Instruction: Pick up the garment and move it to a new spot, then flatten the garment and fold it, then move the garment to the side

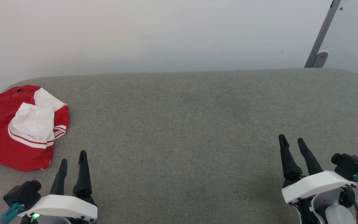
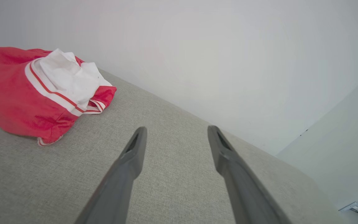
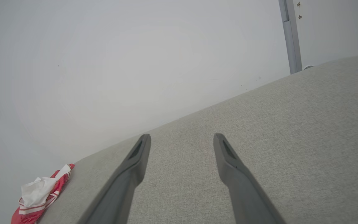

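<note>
The garment (image 1: 2, 130), a red tee w/ white sleeves, is seen crumpled at the far-left end of the grey bench (image 1: 182, 124), by its rounded corner. One white sleeve (image 1: 34, 124) is bunched on top, w/ red/white stripes along its seam. A small hole (image 1: 19, 91) near the garment's far edge is picked out in head view.

The left gripper (image 1: 73, 156) is held low over the bench, just right of the garment & nearer the robot, not touching it. Its jaws are spread w/ nothing between them. The right gripper (image 1: 290, 137) is held well apart at the opposite end, jaws likewise parted & empty.

In left wrist view the garment (image 2: 11, 93) is shown close up, w/ the stripes clear. In right wrist view the garment (image 3: 39, 199) is small & far off at lower left. A grey post (image 3: 287, 37) against the white wall (image 1: 166, 31) is seen there & in head view.
</note>
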Controlling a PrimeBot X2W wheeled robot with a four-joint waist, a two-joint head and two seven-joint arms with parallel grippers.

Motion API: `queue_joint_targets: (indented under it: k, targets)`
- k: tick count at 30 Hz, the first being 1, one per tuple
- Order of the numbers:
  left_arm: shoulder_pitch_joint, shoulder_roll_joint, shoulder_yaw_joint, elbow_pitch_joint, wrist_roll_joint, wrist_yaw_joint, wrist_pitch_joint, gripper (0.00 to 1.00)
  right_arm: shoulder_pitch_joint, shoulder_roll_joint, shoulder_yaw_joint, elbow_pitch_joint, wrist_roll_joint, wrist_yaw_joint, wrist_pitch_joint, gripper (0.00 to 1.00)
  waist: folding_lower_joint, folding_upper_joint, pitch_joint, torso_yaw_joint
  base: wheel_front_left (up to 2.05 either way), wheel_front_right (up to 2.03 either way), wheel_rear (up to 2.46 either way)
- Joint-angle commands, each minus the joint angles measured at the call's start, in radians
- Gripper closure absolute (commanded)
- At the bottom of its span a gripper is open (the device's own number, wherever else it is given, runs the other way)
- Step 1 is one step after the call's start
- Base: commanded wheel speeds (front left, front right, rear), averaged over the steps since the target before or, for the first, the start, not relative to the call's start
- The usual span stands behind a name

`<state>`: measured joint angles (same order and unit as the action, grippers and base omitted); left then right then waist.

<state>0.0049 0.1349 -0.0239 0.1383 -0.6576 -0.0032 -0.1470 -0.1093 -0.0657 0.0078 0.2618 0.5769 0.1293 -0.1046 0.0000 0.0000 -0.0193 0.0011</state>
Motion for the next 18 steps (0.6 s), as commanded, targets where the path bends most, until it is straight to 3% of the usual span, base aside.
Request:
queue_joint_targets:
  k: [1,18]
  targets:
    - [0.001,0.005,0.003,-0.014,0.024,-0.004,-0.007,0.00,-0.018,-0.004,0.004,-0.013,-0.018,0.002,-0.007,0.00,0.0000,0.0000,0.000,0.000,0.00,0.00,0.00]
    - [0.019,-0.002,0.008,-0.029,0.200,-0.016,-0.048,0.00,-0.017,0.001,0.013,-0.026,-0.192,0.002,-0.039,0.00,0.0000,0.0000,-0.001,0.003,0.00,0.00,0.00]
